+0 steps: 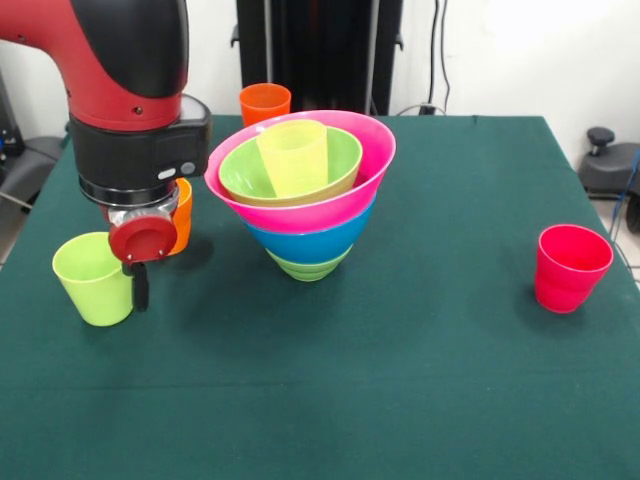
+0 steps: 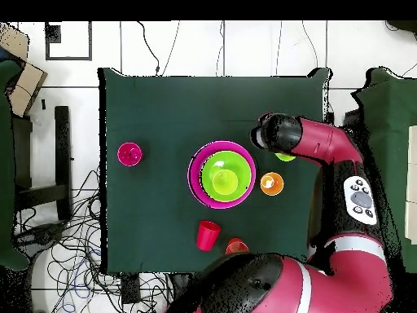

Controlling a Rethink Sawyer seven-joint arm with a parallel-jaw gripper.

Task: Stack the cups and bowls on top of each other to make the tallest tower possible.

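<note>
gripper (image 1: pixel 138 285) at the lime green cup (image 1: pixel 93 278), open or clenched i cannot tell; tower (image 1: pixel 302 190) mid-worktop (image 1: pixel 420 380), red cup (image 1: pixel 570 268) well apart.

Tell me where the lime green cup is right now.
In the front view the lime green cup stands upright at the table's left, directly beside the pincer and left of the tower.

1. The bowls (image 1: pixel 300 195) and cups (image 1: pixel 94 277) looked like smooth, slightly glossy plastic.
2. The table (image 1: pixel 400 380) wore matt green cloth (faintly creased).
3. The arm (image 1: pixel 110 60) had glossy red and black shells.
</note>
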